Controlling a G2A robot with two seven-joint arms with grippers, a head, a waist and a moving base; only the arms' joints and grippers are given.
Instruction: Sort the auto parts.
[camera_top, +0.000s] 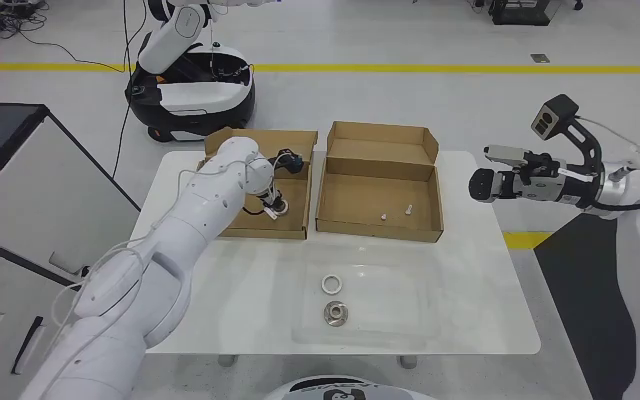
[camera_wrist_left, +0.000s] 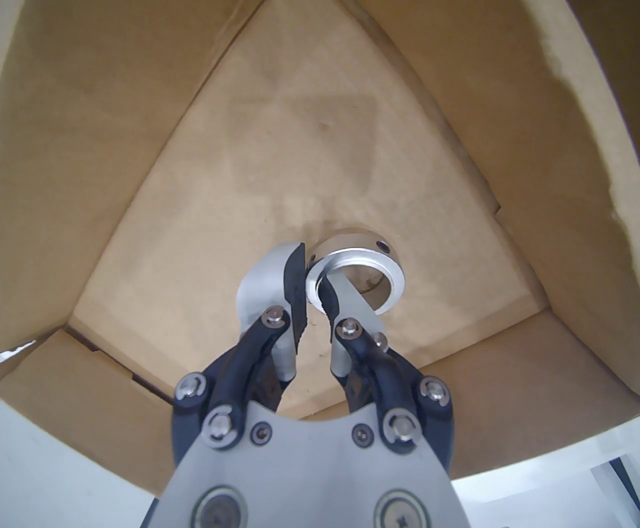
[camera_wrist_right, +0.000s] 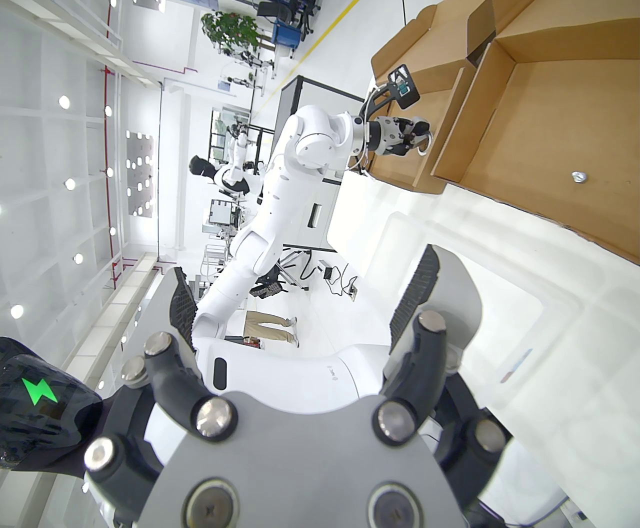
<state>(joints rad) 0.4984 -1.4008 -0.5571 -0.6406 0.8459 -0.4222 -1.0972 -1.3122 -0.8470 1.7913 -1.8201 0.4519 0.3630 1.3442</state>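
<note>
In the left box (camera_top: 298, 205), left jaws pinch one wall of the tilted ring (camera_wrist_left: 346, 241).

The left gripper (camera_top: 272, 203) is inside an open brown cardboard box (camera_top: 296, 214), a silver metal ring (camera_top: 274, 209) at its tips. To its right, a second brown cardboard box (camera_top: 360, 203) holds two small white bolts (camera_top: 408, 209); the right gripper (camera_top: 473, 185) hangs beyond that.
</note>
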